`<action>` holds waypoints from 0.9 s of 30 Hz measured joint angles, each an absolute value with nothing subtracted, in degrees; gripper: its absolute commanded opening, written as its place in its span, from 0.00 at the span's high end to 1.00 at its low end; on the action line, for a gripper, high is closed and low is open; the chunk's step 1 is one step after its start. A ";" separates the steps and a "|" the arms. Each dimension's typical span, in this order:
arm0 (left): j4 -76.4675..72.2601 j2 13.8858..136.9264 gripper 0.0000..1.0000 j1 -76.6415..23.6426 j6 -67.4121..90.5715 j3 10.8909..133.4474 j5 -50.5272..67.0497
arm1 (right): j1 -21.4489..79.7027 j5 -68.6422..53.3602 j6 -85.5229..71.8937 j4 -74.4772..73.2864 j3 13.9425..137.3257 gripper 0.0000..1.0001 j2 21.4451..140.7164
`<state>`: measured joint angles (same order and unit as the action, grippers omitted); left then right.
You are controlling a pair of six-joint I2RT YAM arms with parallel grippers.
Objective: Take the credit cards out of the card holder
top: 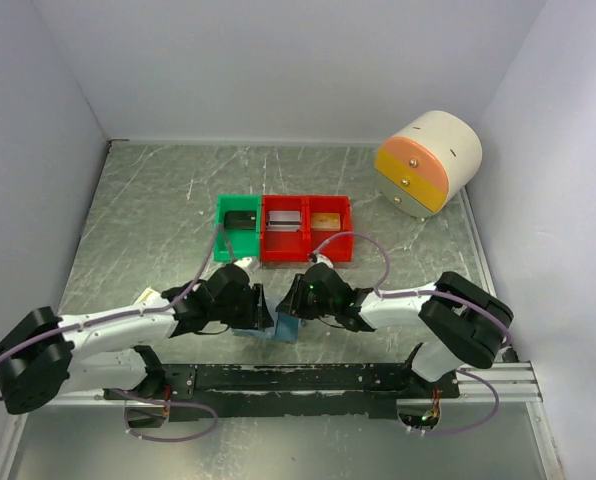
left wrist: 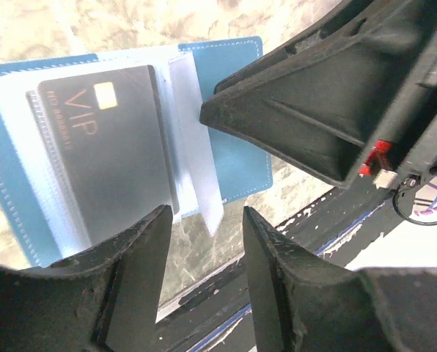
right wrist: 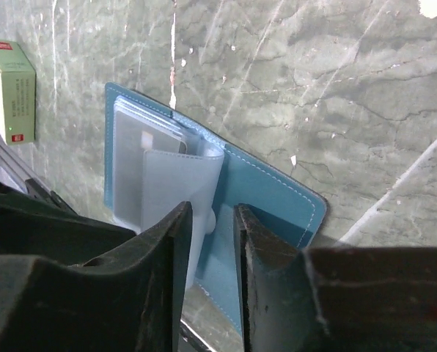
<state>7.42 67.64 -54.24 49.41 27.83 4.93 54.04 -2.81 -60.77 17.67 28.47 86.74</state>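
Nearest the arm bases, a black metal rail [top: 298, 378] runs just on the near side of the card holder [left wrist: 237, 158], a slate-blue stitched folding wallet. It lies open on the grey marbled table [top: 158, 220], its clear plastic sleeves [right wrist: 174, 183] fanned up from the spine.

The left gripper [left wrist: 204, 235] hangs over the holder's near edge. Its jaws are moderately parted and nothing is between them. The right gripper [right wrist: 210, 216] meets the holder from the opposite side with a narrow gap. One clear leaf curls into that gap, but I cannot tell whether the jaws bite on it.

One credit card [left wrist: 108, 154], a dark grey rectangle lettered VIP, sits inside the front sleeve. Any other cards are hidden.

I judge the card light, stiff and slick, and snug in soft film that will buckle and drag along with it. The wallet looks light enough to slide or lift, so one claw should pin the blue cover. The other should pinch the card's edge at the sleeve mouth and pull straight along the pocket.

To the holder's left lies a small pale box with red marks [right wrist: 13, 92]. Beyond the holder stand a green plastic bin [top: 221, 225] and two red plastic bins [top: 309, 228]. Farthest, beyond and to the right, is a rounded cream drawer unit with orange and yellow fronts [top: 433, 160].
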 measured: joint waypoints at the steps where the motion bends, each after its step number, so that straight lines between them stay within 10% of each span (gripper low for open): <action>1: 8.82 66.26 0.42 -54.24 49.15 28.16 3.99 | 54.00 -2.76 -60.95 18.46 27.99 0.71 86.72; 27: 20.45 65.41 0.37 -54.24 48.93 29.45 -6.17 | 53.69 -3.22 -62.13 24.34 24.93 0.69 86.72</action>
